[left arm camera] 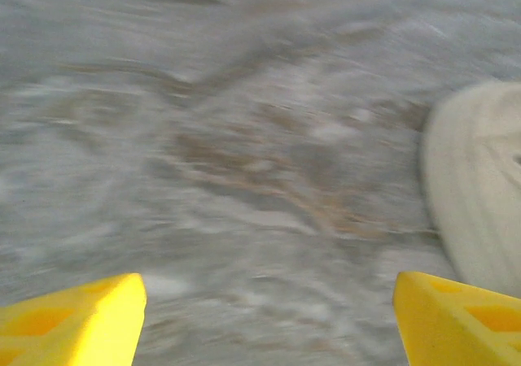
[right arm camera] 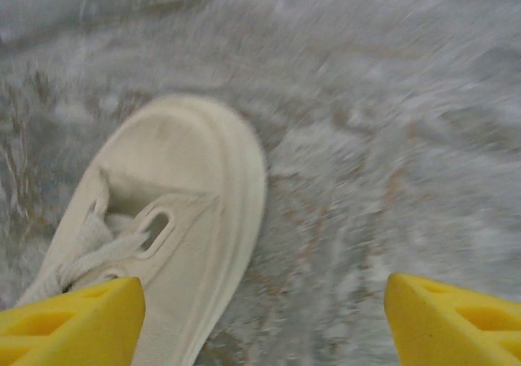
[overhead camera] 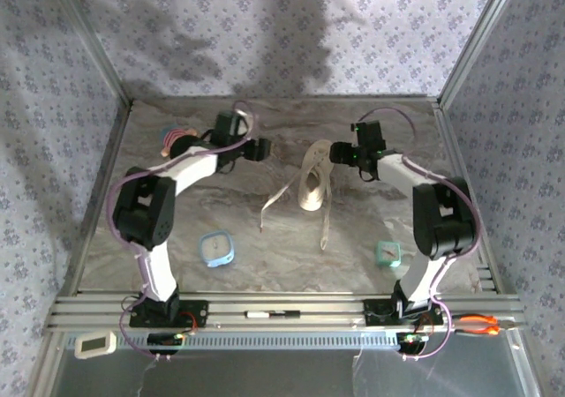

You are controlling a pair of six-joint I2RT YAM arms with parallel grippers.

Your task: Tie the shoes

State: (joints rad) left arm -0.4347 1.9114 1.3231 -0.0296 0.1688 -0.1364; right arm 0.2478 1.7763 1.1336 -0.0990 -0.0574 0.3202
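Cream-beige low-top shoe [overhead camera: 313,183], flat pale laces [overhead camera: 281,196] untied, mid-way across grey-brown marbled table [overhead camera: 221,207], one arm each side.
Left arm stretched forward, elbow bent inward; left gripper [overhead camera: 262,150] near the shoe's far end, yellow fingers [left arm camera: 89,317] spread wide over bare tabletop, shoe edge at right of the blurred wrist view. Laces trail toward the near edge on both sides. Right arm likewise bent inward; right gripper [overhead camera: 339,153] just beside the shoe's far end, yellow fingers [right arm camera: 456,317] wide apart, gripping nothing, rounded toe beside one finger.
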